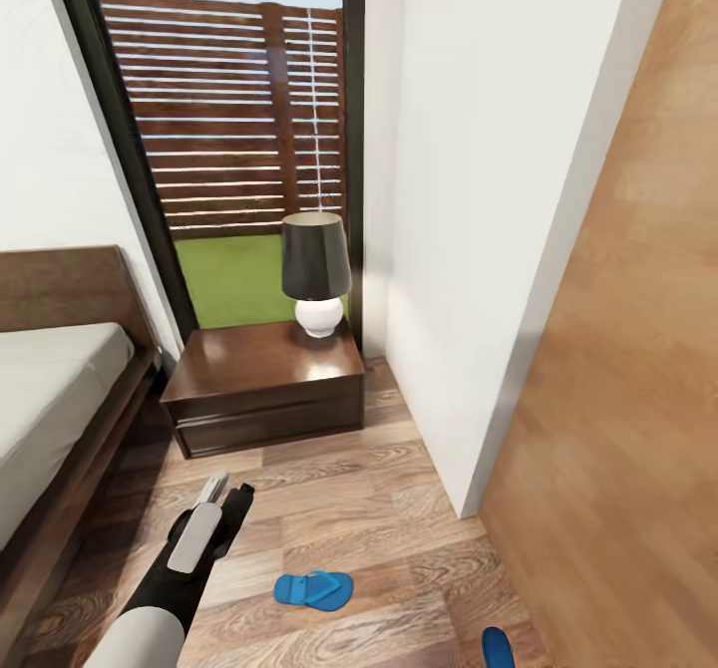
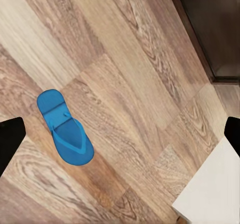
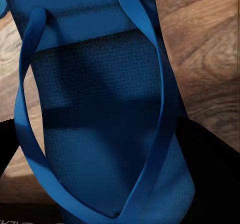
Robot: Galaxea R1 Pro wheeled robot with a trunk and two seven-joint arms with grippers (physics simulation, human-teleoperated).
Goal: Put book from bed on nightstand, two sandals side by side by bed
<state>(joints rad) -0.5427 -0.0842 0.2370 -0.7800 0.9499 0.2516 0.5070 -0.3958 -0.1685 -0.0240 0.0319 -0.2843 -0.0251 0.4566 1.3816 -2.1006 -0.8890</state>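
Close up, right gripper (image 3: 107,184) clamped on blue sandal (image 3: 100,108); left gripper (image 2: 120,134) spread wide above other sandal (image 2: 65,129) on floor (image 2: 130,83).

wood-plank floor (image 1: 329,508), blue sandal (image 1: 314,588), nightstand (image 1: 264,384)

Light wood planks with a visible grain and a soft sheen cover the floor (image 1: 339,489). The nightstand (image 1: 264,379) is dark brown wood, its top glossy enough to catch window light. Upon it, a lamp (image 1: 316,274) has a smooth white, ceramic-looking base and a matt dark shade. The bed (image 1: 60,389) pairs a dark wooden frame with a plain, matt grey mattress. Walls (image 1: 469,199) are flat matt white; a tan wood-grain door (image 1: 638,349) stands at right. One sandal (image 3: 107,134), seen close in the right wrist view, shows a finely dimpled, foam-like blue footbed and smooth blue straps; the other sandal (image 2: 65,127) looks matt blue.
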